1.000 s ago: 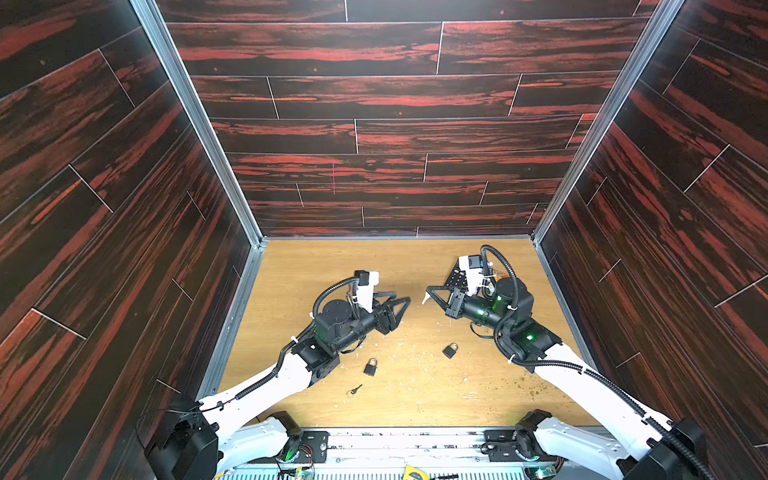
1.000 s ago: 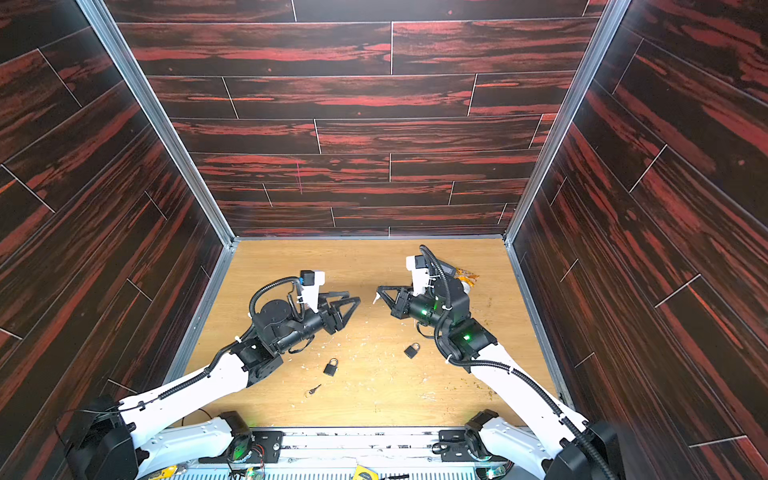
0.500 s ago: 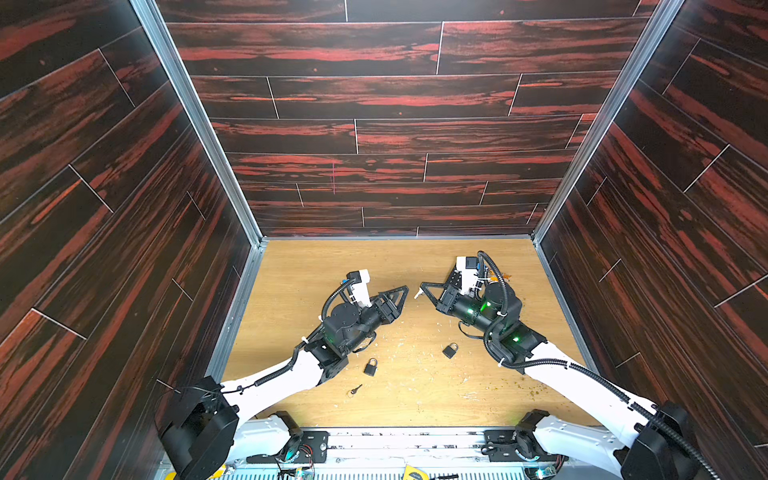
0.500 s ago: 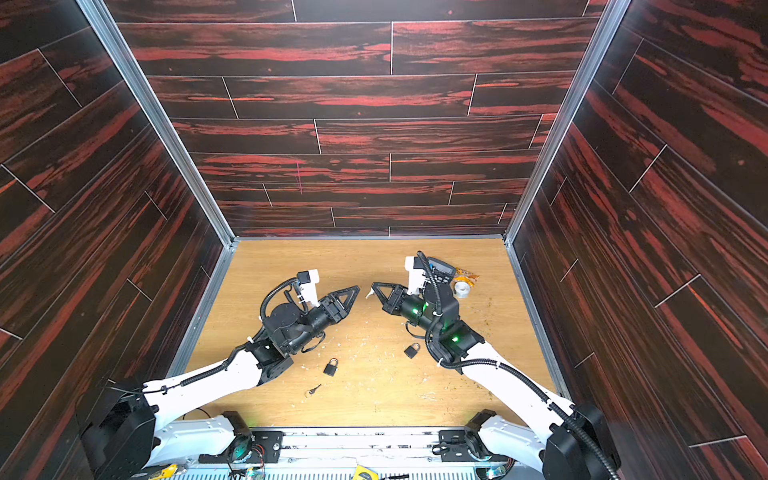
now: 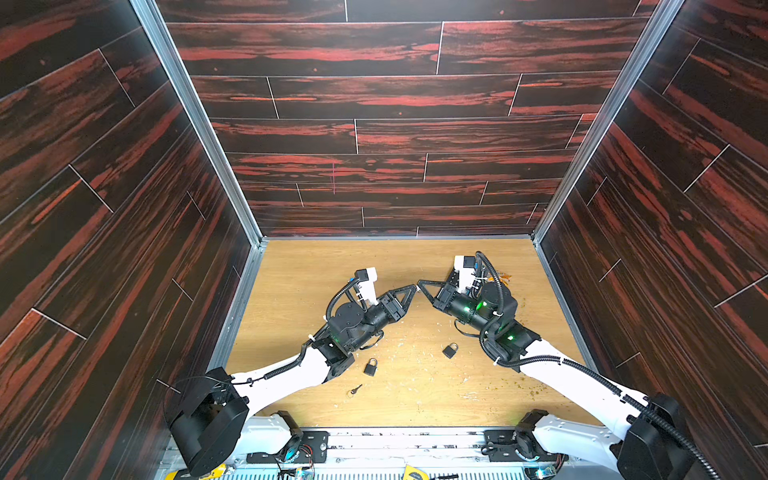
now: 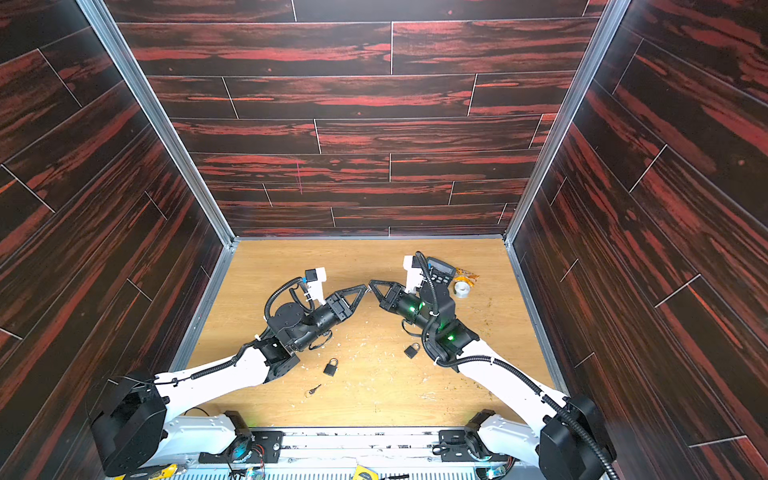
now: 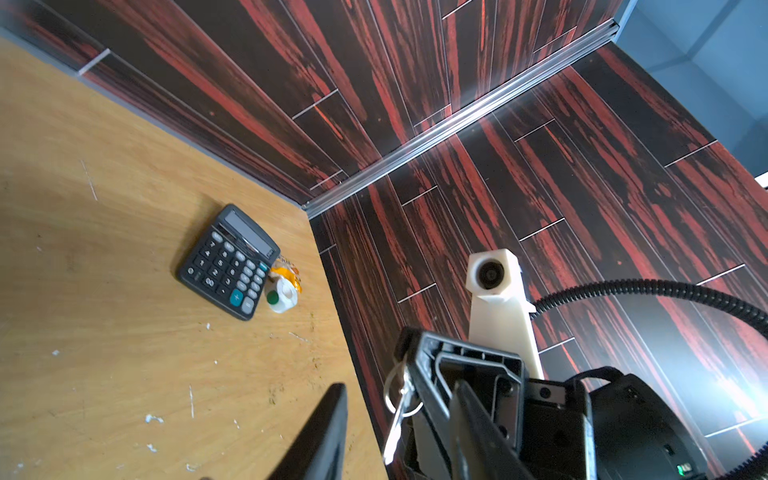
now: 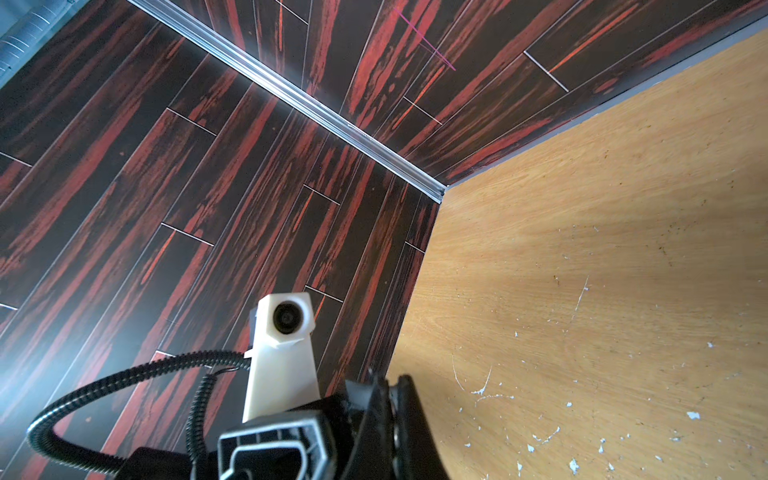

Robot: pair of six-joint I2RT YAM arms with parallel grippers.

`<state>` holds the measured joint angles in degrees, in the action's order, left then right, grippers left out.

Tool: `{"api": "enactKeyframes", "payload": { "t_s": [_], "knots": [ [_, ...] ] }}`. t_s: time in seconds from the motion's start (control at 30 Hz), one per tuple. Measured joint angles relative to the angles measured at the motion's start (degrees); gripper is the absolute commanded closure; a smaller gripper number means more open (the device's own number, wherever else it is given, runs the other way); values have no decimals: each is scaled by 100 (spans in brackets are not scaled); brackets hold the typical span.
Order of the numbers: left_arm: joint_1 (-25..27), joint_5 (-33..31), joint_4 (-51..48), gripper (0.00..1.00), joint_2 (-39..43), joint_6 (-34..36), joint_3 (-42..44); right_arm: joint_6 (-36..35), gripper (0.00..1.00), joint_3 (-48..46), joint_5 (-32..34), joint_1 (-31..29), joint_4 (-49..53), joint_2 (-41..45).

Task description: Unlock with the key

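Calculator [image 7: 230, 262] legends unreadable; right gripper [image 5: 419, 285] pinches key [image 7: 394, 424]

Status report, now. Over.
Right gripper shut on key, aloft; left gripper open, tips at it. Left padlock, right padlock on table, untouched. Spare key near left padlock. Nothing blocking.

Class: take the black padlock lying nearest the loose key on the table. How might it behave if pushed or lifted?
The padlock looks compact and rigid: probably stiff and heavy for its size. It lies flat on the wooden table, so a push would likely slide it, not roll it. Its small body may slip from a pinch.
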<state>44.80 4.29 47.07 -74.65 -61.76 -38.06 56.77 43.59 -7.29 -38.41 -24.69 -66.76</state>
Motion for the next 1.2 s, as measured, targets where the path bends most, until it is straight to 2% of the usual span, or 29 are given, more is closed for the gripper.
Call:
{"api": "enactKeyframes", "payload": {
  "t_s": [0.57, 1.03, 1.2],
  "knots": [
    [66, 127, 142, 78, -70, -85, -44, 26, 100, -17, 83, -15, -153, -22],
    [70, 68, 114, 100, -70, -37, -39, 125, 100, -74, 109, -20, -278, -22],
    [72, 59, 96, 100, -70, 13, -39, 122, 100, -81, 109, -22, -275, -20]
  ]
}}
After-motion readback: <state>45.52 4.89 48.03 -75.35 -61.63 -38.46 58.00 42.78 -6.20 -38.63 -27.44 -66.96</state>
